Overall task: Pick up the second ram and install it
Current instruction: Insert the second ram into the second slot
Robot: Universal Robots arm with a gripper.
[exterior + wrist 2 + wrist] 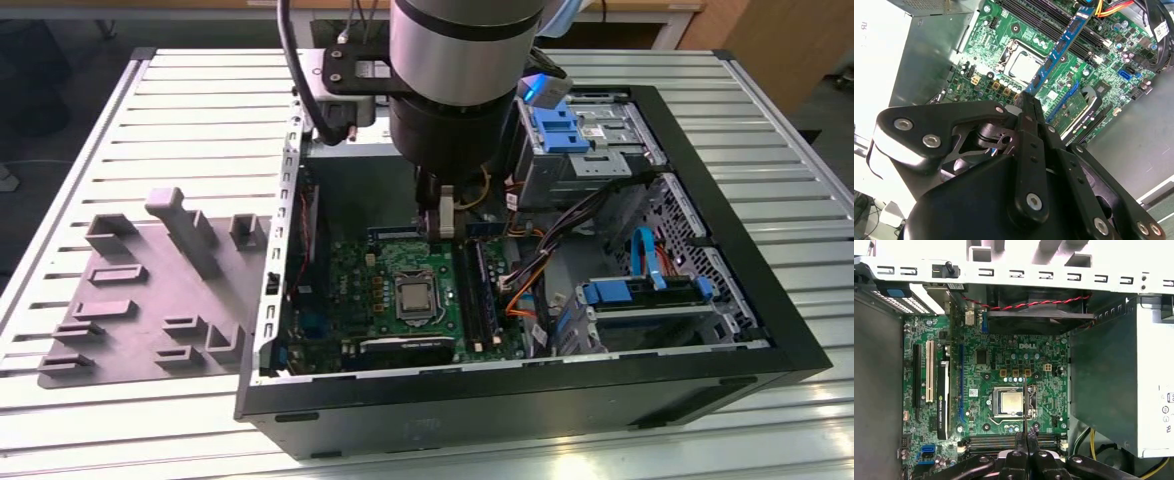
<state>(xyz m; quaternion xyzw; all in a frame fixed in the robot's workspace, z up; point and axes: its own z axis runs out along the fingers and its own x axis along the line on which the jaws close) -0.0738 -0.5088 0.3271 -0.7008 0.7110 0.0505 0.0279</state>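
Gripping the second ram (1060, 44) near its middle, the gripper (1026, 96) has its jaws drawn in to little more than the stick's thickness, with the black fingers (1030, 125) pressed against its flat faces. In the second wrist view the stick runs straight out from the fingertips. Its long axis is across the fingers and it is held level above the green motherboard (981, 47). Its blue-labelled face with dark chips shows at a slant.

In the first wrist view the second ram (1025, 407) is seen edge-on, as a thin dark line coming out from between the two tips of the gripper (1027, 439) and crossing the edge of the CPU socket (1010, 402). Just past the fingertips lie the long black memory slots (994, 441), which run crosswise to the stick as that view shows them. Farther on are a fan with a twisted red and black wire (1039, 302) and the grey power supply (1109, 385).

In the exterior view the arm (461, 80) stands upright over the open computer case (534, 405), with the gripper (447, 225) down inside it above the board. Blue drive brackets (561, 125) sit toward the exterior view's right. Outside the case, on the exterior view's left, a grey plastic tray (144, 292) with raised blocks lies on the slatted metal table (107, 430).
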